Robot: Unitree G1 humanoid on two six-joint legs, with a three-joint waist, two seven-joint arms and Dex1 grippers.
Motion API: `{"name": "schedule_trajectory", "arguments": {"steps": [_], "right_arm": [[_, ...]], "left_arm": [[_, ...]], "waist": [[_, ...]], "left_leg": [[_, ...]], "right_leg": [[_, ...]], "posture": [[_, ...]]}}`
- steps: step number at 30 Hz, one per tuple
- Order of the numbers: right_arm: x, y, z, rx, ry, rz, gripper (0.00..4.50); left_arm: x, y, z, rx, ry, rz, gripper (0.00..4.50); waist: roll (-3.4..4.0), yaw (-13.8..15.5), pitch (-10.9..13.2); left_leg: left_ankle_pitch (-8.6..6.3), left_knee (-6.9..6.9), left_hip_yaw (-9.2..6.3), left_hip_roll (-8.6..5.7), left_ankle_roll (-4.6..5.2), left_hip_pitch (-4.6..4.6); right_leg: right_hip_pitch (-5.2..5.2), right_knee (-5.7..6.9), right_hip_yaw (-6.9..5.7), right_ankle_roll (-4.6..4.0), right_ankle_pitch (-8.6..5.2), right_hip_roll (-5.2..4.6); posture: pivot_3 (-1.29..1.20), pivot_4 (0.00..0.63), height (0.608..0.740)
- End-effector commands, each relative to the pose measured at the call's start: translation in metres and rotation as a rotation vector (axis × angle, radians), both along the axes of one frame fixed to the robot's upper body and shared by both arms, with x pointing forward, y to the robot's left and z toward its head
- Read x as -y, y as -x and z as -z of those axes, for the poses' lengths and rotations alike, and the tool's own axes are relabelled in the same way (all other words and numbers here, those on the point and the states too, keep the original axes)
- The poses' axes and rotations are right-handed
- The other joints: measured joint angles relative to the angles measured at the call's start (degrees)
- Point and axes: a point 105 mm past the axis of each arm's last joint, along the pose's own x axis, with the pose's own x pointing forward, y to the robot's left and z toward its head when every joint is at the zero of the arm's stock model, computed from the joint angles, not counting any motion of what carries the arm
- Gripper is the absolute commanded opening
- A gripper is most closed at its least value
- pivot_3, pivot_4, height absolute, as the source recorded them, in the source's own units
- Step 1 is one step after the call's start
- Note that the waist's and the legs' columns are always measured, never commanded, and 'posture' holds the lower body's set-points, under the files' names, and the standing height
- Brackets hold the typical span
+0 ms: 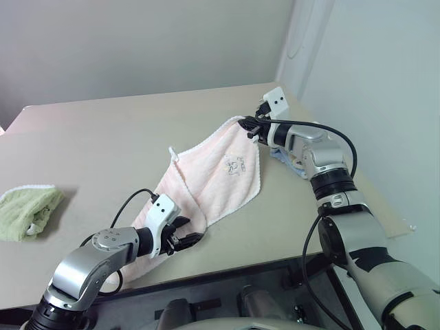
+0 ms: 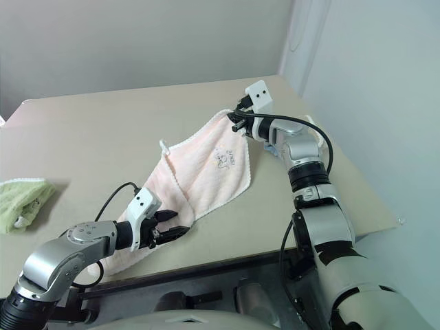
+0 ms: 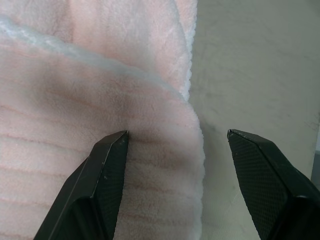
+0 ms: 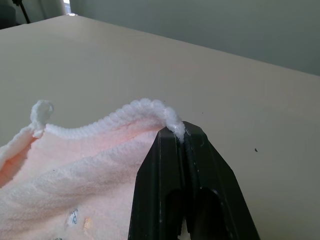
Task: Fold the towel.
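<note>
The pale pink towel (image 1: 218, 173) with white edging, a small white loop (image 1: 172, 152) and a grey motif (image 1: 235, 163) hangs in a slope from its far corner down to the table's near edge. My right gripper (image 1: 251, 126) is shut on that far corner and holds it lifted above the table; in the right wrist view the white edging (image 4: 172, 120) is pinched at the fingertips. My left gripper (image 1: 187, 240) is open at the towel's near end. In the left wrist view one finger (image 3: 107, 172) rests on the folded pink edge and the other stands over bare table.
A light green towel (image 1: 27, 210) lies bunched at the table's left edge. The beige table (image 1: 117, 137) stretches wide behind the towel. Its near edge runs just under my left gripper, and its right edge lies beyond my right arm.
</note>
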Motion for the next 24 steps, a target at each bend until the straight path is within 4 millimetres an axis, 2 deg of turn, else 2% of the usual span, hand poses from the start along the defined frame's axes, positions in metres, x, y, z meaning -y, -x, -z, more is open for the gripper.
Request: {"name": "schedule_trajectory", "arguments": {"steps": [1, 9, 19, 24], "right_arm": [[0.001, -0.002, -0.024, 0.072, -0.034, 0.001, 0.05], [-0.002, -0.002, -0.026, 0.077, -0.038, -0.009, 0.05], [-0.006, 0.001, -0.049, 0.131, -0.074, -0.039, 0.05], [-0.01, 0.005, -0.067, 0.174, -0.095, -0.061, 0.05]], "left_arm": [[0.0, -0.004, -0.008, 0.043, 0.0, 0.006, 3.36], [-0.003, -0.005, -0.011, 0.06, 0.028, -0.008, 3.36], [-0.009, -0.006, -0.011, 0.074, 0.035, -0.011, 3.36], [-0.015, -0.01, -0.011, 0.109, 0.021, -0.02, 3.36]], "waist": [[0.0, 0.0, 0.0], [0.0, 0.0, 0.0], [0.0, 0.0, 0.0], [0.01, 0.0, 0.0]], "left_leg": [[0.0, 0.0, 0.0, 0.0, 0.0, 0.0], [0.0, 0.0, 0.0, 0.0, 0.0, 0.0], [0.0, 0.0, 0.0, 0.0, 0.0, 0.0], [0.0, 0.0, 0.0, 0.0, 0.0, 0.0]], "right_leg": [[0.0, 0.0, 0.0, 0.0, 0.0, 0.0], [0.0, 0.0, 0.0, 0.0, 0.0, 0.0], [0.0, 0.0, 0.0, 0.0, 0.0, 0.0], [-0.01, 0.0, 0.0, 0.0, 0.0, 0.0]], "posture": [[0.0, 0.0, 0.74], [0.0, 0.0, 0.74], [0.0, 0.0, 0.74], [0.0, 0.0, 0.74]]}}
